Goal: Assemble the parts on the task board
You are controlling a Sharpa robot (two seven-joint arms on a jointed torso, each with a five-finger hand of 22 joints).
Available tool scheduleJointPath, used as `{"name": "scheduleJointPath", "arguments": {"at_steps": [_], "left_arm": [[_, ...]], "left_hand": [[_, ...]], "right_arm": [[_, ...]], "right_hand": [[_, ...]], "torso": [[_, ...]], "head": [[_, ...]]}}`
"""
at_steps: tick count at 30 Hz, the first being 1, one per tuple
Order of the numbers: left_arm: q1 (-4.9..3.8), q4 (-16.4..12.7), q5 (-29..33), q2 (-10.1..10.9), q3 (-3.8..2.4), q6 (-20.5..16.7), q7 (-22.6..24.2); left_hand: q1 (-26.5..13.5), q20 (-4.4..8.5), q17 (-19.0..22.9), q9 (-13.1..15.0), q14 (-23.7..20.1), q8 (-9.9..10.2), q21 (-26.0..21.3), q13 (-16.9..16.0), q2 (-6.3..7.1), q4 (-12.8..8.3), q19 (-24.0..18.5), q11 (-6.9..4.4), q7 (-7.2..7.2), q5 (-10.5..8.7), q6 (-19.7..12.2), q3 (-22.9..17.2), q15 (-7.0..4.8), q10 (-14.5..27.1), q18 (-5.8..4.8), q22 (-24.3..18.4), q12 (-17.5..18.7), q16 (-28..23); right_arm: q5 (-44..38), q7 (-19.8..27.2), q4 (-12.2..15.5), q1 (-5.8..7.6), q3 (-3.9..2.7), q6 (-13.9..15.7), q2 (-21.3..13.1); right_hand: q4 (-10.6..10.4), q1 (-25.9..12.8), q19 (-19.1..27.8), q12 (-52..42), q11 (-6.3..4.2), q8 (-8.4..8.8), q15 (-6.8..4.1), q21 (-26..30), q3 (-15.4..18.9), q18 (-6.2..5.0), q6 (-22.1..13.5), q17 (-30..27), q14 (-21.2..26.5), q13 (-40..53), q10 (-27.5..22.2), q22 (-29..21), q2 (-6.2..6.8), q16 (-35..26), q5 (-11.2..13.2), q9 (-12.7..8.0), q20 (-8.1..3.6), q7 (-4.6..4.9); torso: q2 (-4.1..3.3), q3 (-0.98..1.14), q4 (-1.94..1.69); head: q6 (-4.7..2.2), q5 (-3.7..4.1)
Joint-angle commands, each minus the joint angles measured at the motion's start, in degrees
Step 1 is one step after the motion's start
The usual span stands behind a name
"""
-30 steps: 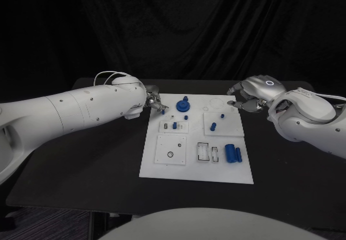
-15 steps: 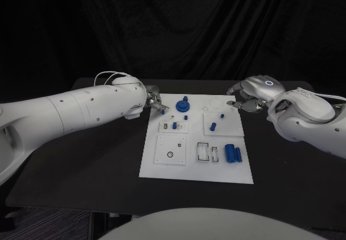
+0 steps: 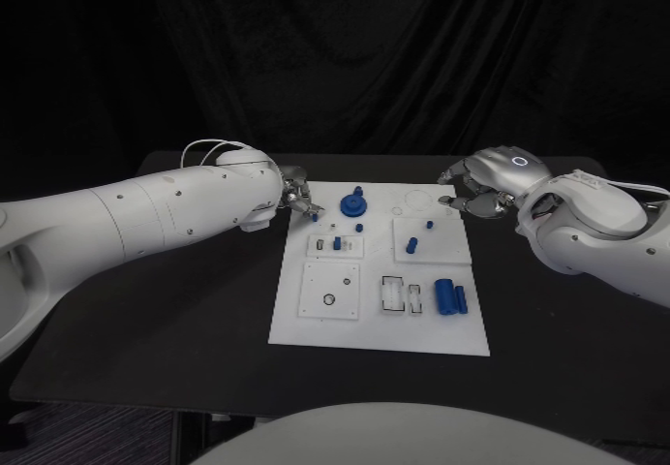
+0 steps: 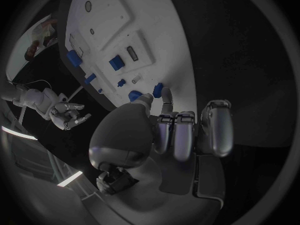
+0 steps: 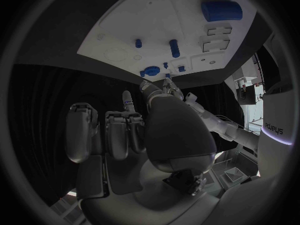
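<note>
Showed a white board [image 3: 377, 329] in the middle of a black table [image 3: 167, 320], with blue parts scattered over it. Had the left hand [image 3: 296, 199] at the board's far left corner, fingertips down at a small blue peg [image 3: 317, 217]; could not tell whether pinched or only touched. Had the right hand [image 3: 474, 194] hovering at the far right edge, fingers curled in, apparently on nothing. Looked like an early step: fetching the peg. Called next for a sure pinch, then a straight lift toward its hole.
</note>
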State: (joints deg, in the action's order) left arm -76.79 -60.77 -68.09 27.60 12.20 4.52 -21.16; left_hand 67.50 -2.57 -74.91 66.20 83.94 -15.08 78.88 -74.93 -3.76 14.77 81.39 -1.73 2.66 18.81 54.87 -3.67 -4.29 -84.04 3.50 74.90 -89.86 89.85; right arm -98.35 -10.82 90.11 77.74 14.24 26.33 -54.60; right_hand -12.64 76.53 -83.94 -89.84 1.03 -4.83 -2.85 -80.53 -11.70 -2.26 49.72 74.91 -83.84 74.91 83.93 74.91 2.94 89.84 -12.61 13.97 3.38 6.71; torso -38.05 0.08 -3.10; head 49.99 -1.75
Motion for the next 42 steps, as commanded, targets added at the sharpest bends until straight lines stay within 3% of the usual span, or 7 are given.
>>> {"name": "scheduleJointPath", "arguments": {"at_steps": [1,23,31,32,35,36,42], "left_arm": [[0.12,-0.02,-0.05,-0.2,-0.05,0.21,1.03],[0.15,-0.14,1.13,-0.38,-0.05,0.51,1.83],[0.16,-0.17,3.01,-0.35,-0.05,1.11,1.22],[0.16,-0.17,3.1,-0.33,-0.05,1.22,1.13],[0.16,-0.17,3.23,-0.28,-0.05,1.44,0.91],[0.16,-0.18,3.26,-0.25,-0.05,1.49,0.86],[0.17,-0.29,3.33,-0.04,-0.05,1.39,0.77]], "left_hand": [[0.38,-0.09,-15.09,0.08,6.06,0.28,-0.25,-15.07,-0.01,-0.05,-0.39,0.52,0.0,0.23,-0.46,-0.19,0.51,-5.96,0.05,5.99,-0.14,0.15],[2.38,-0.08,-15.09,0.12,6.06,1.0,-0.45,-15.07,-0.11,-1.15,-0.49,0.44,-0.11,1.44,-0.75,-2.61,0.46,-5.96,0.09,6.13,-0.14,0.15],[3.79,-0.04,-15.09,0.29,6.06,1.64,-0.56,-15.07,1.3,-2.38,-0.48,0.41,-0.13,3.33,-0.77,-7.22,0.43,-5.96,0.09,6.42,-0.14,0.15],[4.21,0.0,-15.09,0.37,6.06,1.76,-0.59,-15.07,1.8,-2.88,-0.47,0.39,-0.15,4.32,-0.81,-8.73,0.39,-5.96,0.09,6.49,-0.14,0.15],[4.17,-0.01,-15.09,0.46,6.06,1.83,-0.62,-15.07,2.32,-3.07,-0.47,0.39,-0.12,4.45,-0.79,-9.94,0.39,-5.96,0.09,6.55,-0.14,0.15],[3.64,-0.03,-15.09,0.65,6.06,1.9,-0.64,-15.07,3.1,-3.11,-0.43,0.42,-0.08,4.44,-0.67,-11.73,0.42,-5.96,0.07,6.67,-0.14,0.15],[3.37,-0.04,-15.09,0.86,6.06,1.96,-0.67,-15.07,3.74,-3.43,-0.4,0.41,-0.09,4.57,-0.65,-13.35,0.42,-5.96,0.07,6.77,-0.14,0.15]], "right_arm": [[-0.2,-0.09,0.01,-0.16,-0.04,-0.33,-0.04],[-0.2,-0.29,0.09,-0.17,-0.04,-0.68,0.06],[-0.2,-0.36,0.17,-0.17,-0.04,-0.8,-0.02],[-0.2,-0.37,0.18,-0.17,-0.04,-0.81,-0.03],[-0.2,-0.39,0.17,-0.17,-0.04,-0.82,-0.03],[-0.2,-0.39,0.15,-0.17,-0.04,-0.82,-0.02],[-0.2,-0.4,0.1,-0.18,-0.04,-0.8,-0.01]], "right_hand": [[0.24,0.03,-1.91,-0.16,0.09,0.29,0.21,-0.26,-0.26,0.03,0.44,15.09,-6.16,15.09,6.07,12.15,-0.24,0.16,-0.37,-0.1,0.25,-0.11],[0.39,0.22,-1.88,-0.16,0.07,0.3,0.2,-0.18,-0.4,0.02,0.52,15.09,-6.16,15.09,6.07,12.13,-0.31,0.16,-0.5,-0.14,0.25,-0.13],[0.69,0.55,-1.89,-0.16,0.08,0.37,0.2,-0.17,-0.67,0.01,0.59,15.06,-6.15,15.09,6.07,12.13,-0.37,0.13,-1.08,-0.24,0.25,-0.1],[0.74,0.59,-1.88,-0.16,0.08,0.39,0.2,-0.14,-0.71,0.01,0.6,15.07,-6.16,15.09,6.07,12.12,-0.37,0.14,-1.22,-0.26,0.24,-0.09],[0.79,0.63,-1.88,-0.16,0.08,0.41,0.21,-0.13,-0.77,0.0,0.63,15.07,-6.16,15.09,6.07,12.12,-0.37,0.14,-1.45,-0.29,0.24,-0.09],[0.79,0.63,-1.88,-0.16,0.08,0.41,0.21,-0.13,-0.77,0.0,0.63,15.07,-6.16,15.09,6.07,12.12,-0.37,0.14,-1.45,-0.29,0.24,-0.09],[0.9,0.69,-1.88,-0.16,0.1,0.45,0.22,-0.14,-0.9,0.01,0.69,15.06,-6.15,15.09,6.07,12.12,-0.37,0.13,-1.94,-0.36,0.25,-0.07]], "torso": [[0.07,-0.03,-0.04],[-0.02,0.02,-0.04],[0.01,-0.02,-0.04],[0.02,-0.01,-0.04],[0.02,-0.01,-0.05],[0.01,-0.01,-0.05],[0.02,-0.02,-0.08]], "head": [[0.01,-0.01],[0.01,0.07],[0.01,-0.02],[0.01,-0.02],[0.01,-0.03],[0.01,-0.02],[0.01,-0.1]]}}
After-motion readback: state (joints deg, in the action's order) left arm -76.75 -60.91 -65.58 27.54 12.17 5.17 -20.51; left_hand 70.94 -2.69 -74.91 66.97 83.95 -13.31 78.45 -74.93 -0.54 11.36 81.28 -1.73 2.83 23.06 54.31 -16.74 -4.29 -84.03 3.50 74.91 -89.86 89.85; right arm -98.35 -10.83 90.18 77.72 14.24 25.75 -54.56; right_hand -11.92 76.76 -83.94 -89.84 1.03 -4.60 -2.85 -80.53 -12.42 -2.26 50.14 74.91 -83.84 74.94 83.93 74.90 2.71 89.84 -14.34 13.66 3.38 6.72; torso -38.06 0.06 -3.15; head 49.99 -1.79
